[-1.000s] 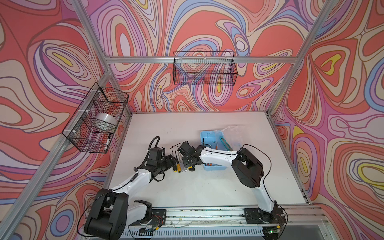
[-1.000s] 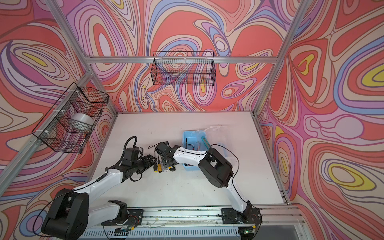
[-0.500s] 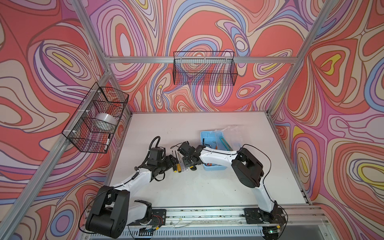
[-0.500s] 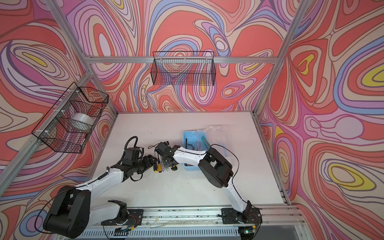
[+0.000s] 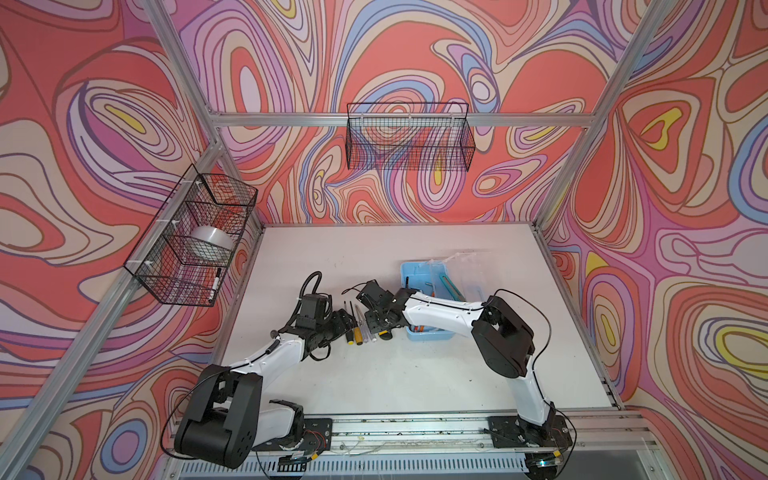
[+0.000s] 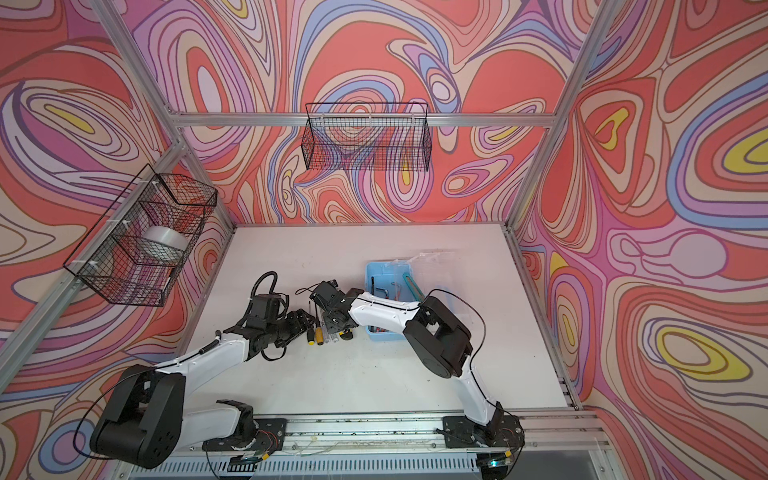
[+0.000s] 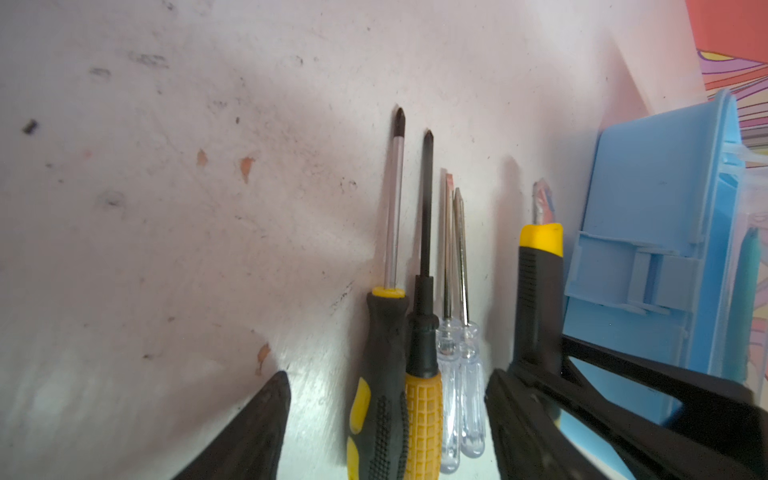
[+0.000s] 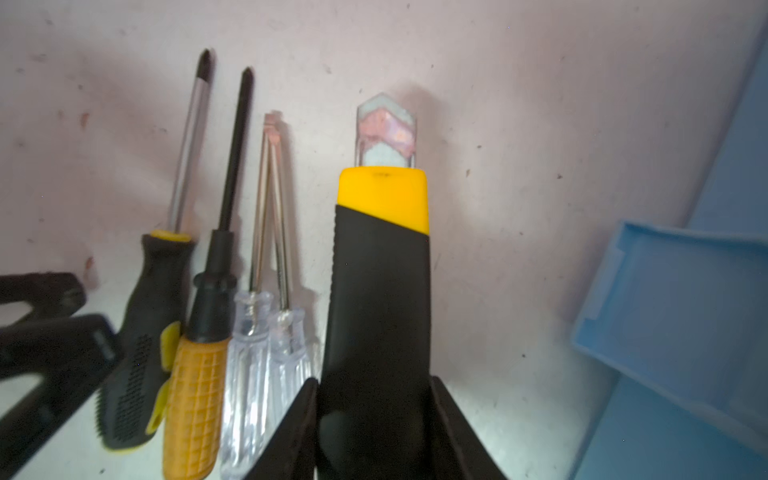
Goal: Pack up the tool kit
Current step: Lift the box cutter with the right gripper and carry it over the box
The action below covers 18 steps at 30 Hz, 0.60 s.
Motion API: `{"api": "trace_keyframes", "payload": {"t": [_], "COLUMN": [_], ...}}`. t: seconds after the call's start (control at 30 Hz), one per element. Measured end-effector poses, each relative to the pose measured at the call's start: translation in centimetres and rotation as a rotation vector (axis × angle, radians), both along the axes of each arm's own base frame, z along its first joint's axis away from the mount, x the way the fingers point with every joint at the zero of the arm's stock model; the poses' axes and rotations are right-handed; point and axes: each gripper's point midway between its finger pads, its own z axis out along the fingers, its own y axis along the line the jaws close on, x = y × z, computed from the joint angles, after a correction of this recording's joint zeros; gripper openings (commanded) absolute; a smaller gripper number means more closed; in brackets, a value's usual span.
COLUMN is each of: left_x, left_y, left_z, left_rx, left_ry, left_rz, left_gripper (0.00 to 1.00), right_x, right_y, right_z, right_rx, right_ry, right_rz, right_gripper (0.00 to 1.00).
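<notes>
Scuffed white tabletop [image 5: 415, 374], swirl-patterned pink walls [image 5: 415, 62], right gripper [image 8: 374, 386] low, clamping black-and-yellow plastic utility knife [image 8: 380, 270], left gripper [image 7: 388, 376] spread wide, facing four screwdrivers [image 7: 419, 332].

On the counter [image 5: 415, 374] the box [image 5: 405, 276] sits right of centre in both top views. Just left of it lies the utility knife [image 8: 380, 270], then four screwdrivers [image 5: 353, 332] side by side, tips toward the top of the frame. A rear basket [image 5: 409, 137] hangs at upper centre, a side basket [image 5: 191, 237] at mid-left.
</notes>
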Motion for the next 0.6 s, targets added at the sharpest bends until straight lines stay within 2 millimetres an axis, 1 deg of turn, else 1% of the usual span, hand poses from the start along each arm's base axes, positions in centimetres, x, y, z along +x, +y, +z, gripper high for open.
{"api": "trace_keyframes", "payload": {"t": [0.13, 0.2, 0.3, 0.47, 0.53, 0.6], "left_x": [1.1, 1.3, 1.3, 1.6, 1.7, 1.8], "left_y": [-0.2, -0.2, -0.1, -0.2, -0.2, -0.2], "left_z": [1.3, 1.5, 1.5, 1.8, 2.0, 2.2], "left_rx": [-0.006, -0.005, -0.002, -0.003, -0.004, -0.005], "left_ry": [-0.037, -0.044, -0.044, -0.052, -0.058, -0.062], "left_rz": [0.002, 0.004, 0.005, 0.006, 0.006, 0.006], "left_gripper": [0.74, 0.75, 0.75, 0.74, 0.74, 0.74], "right_x": [-0.3, -0.4, -0.5, -0.4, -0.3, 0.2], "right_y": [0.0, -0.2, -1.0, -3.3, -4.9, -6.6], "right_z": [2.3, 3.7, 6.3, 11.8, 13.9, 15.5], "right_rx": [0.042, 0.061, 0.083, 0.094, 0.092, 0.093], "right_ry": [-0.018, -0.031, -0.068, -0.165, -0.202, -0.233], "right_rz": [0.005, 0.005, -0.002, -0.030, -0.052, -0.081], "right_gripper": [0.31, 0.31, 0.31, 0.31, 0.31, 0.31]}}
